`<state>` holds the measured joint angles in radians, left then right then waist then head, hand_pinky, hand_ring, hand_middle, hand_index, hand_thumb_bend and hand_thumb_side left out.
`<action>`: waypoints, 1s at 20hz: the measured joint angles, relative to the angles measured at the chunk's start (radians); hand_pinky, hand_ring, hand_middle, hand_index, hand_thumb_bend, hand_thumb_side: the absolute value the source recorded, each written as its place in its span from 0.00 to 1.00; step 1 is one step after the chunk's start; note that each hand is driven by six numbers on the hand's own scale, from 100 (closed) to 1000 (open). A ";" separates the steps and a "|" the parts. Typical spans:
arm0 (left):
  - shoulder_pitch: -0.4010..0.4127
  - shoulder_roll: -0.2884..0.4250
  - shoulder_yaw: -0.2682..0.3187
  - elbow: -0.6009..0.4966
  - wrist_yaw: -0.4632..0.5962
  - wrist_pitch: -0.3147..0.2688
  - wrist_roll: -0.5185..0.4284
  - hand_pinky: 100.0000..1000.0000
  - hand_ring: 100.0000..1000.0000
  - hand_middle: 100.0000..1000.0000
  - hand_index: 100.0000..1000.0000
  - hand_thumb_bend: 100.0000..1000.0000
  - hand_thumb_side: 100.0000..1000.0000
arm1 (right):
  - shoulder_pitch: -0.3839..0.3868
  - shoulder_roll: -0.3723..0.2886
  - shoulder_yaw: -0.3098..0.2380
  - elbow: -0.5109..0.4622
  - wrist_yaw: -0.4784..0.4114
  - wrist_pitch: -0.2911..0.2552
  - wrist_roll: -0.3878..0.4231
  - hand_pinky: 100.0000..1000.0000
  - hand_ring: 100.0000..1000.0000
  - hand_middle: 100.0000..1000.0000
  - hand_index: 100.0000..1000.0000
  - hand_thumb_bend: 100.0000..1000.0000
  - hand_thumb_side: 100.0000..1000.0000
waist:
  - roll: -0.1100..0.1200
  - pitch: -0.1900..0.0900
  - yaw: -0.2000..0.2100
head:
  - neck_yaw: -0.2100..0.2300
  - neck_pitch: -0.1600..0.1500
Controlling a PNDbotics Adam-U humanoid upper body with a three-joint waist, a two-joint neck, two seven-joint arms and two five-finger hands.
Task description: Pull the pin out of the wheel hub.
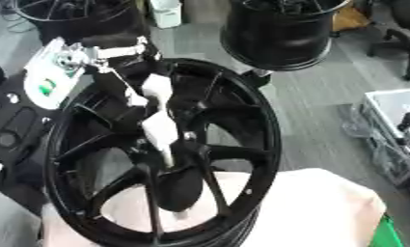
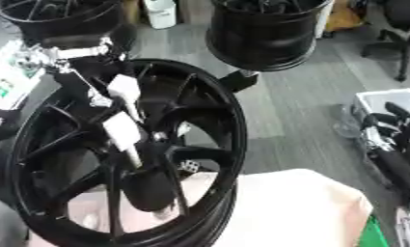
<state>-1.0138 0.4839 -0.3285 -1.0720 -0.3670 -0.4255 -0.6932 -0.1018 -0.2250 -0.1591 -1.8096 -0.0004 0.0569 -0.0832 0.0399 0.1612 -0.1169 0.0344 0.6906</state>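
Observation:
A large black spoked wheel (image 1: 250, 120) lies tilted on a pale pink cloth (image 1: 326, 207), with its hub (image 1: 176, 149) near the middle. My left arm comes in from the upper left, silver at the wrist. My left hand (image 1: 160, 126), black with white parts, reaches down between the spokes to the hub. A thin pale tip (image 1: 167, 158) at the hub touches the hand's end; I cannot tell whether it is the pin. My right hand (image 2: 392, 126) rests open at the right edge, away from the wheel.
Two more black wheels stand on the grey floor behind, one at the top left (image 1: 73, 14) and one at the top middle (image 1: 280, 34). A clear bin (image 2: 373, 103) sits at the right. A white device (image 1: 47, 79) is at the left, and a chair base (image 1: 402, 43) at the top right.

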 measured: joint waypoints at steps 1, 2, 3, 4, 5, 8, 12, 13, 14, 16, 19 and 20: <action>0.000 0.001 0.000 -0.003 0.005 0.003 -0.003 0.71 0.56 0.31 0.44 0.23 0.02 | 0.000 0.000 0.000 0.000 0.000 0.000 0.000 0.61 0.70 0.70 0.88 0.07 0.30 | 0.000 0.000 0.000 | 0.000 0.000; 0.000 0.001 0.002 -0.007 0.009 0.005 -0.005 0.70 0.55 0.30 0.44 0.23 0.01 | 0.000 0.000 0.000 0.000 0.000 0.000 0.000 0.61 0.70 0.70 0.88 0.07 0.30 | 0.000 0.000 0.000 | 0.000 0.000; 0.000 0.001 0.004 -0.010 0.014 0.008 -0.008 0.70 0.55 0.29 0.43 0.23 0.01 | 0.000 0.000 0.000 0.000 0.000 0.000 0.000 0.61 0.70 0.70 0.88 0.07 0.30 | 0.000 0.000 0.001 | 0.000 0.000; -0.001 0.002 0.007 -0.015 0.019 0.011 -0.011 0.70 0.55 0.28 0.43 0.23 0.01 | 0.000 0.000 0.000 0.000 0.000 0.000 0.000 0.61 0.70 0.70 0.88 0.07 0.30 | 0.000 0.000 0.001 | 0.000 -0.001; -0.001 0.005 0.010 -0.020 0.025 0.013 -0.013 0.70 0.54 0.27 0.42 0.23 0.01 | -0.001 0.000 0.000 0.000 0.000 0.000 0.000 0.61 0.70 0.70 0.88 0.07 0.30 | 0.000 0.000 0.001 | 0.000 -0.003; -0.006 0.017 0.018 -0.035 0.041 0.021 -0.021 0.71 0.54 0.27 0.42 0.24 0.00 | -0.001 0.000 0.000 0.000 0.000 0.000 0.000 0.61 0.70 0.70 0.88 0.07 0.30 | 0.000 0.000 0.003 | 0.000 -0.004; -0.022 0.052 0.050 -0.082 0.061 0.026 -0.026 0.72 0.54 0.27 0.42 0.25 0.00 | 0.000 0.000 -0.001 0.000 0.000 0.000 0.000 0.61 0.70 0.70 0.88 0.07 0.30 | 0.001 -0.001 0.009 | 0.000 -0.006; -0.025 0.068 0.063 -0.100 0.065 0.025 -0.025 0.72 0.55 0.27 0.43 0.26 0.00 | 0.001 0.000 -0.001 0.000 0.000 0.000 -0.001 0.61 0.70 0.70 0.88 0.07 0.30 | 0.002 -0.002 0.012 | 0.000 -0.006; -0.026 0.086 0.076 -0.118 0.071 0.025 -0.025 0.72 0.55 0.28 0.43 0.26 0.00 | 0.002 0.000 -0.002 0.000 0.000 0.000 -0.001 0.61 0.70 0.70 0.88 0.07 0.30 | 0.004 -0.003 0.016 | 0.000 -0.006; -0.024 0.130 0.104 -0.157 0.081 0.025 -0.025 0.72 0.55 0.28 0.43 0.26 0.00 | 0.005 0.000 -0.004 0.000 0.002 0.000 -0.004 0.61 0.70 0.70 0.88 0.07 0.30 | 0.006 -0.003 0.025 | -0.001 -0.006; 0.009 0.199 0.153 -0.205 0.092 0.024 -0.024 0.72 0.55 0.28 0.44 0.27 0.00 | 0.006 0.000 -0.011 0.000 0.004 0.001 -0.010 0.61 0.70 0.70 0.88 0.07 0.30 | 0.007 -0.006 0.042 | -0.007 -0.006; 0.037 0.233 0.177 -0.215 0.093 0.022 -0.022 0.72 0.55 0.29 0.44 0.27 0.00 | 0.007 0.000 -0.014 0.000 0.005 0.002 -0.013 0.61 0.70 0.70 0.88 0.07 0.30 | 0.007 -0.006 0.052 | -0.010 -0.006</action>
<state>-0.9764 0.7167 -0.1517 -1.2873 -0.2739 -0.4039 -0.7148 -0.0952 -0.2250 -0.1727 -1.8091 0.0044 0.0586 -0.0959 0.0467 0.1551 -0.0649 0.0245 0.6842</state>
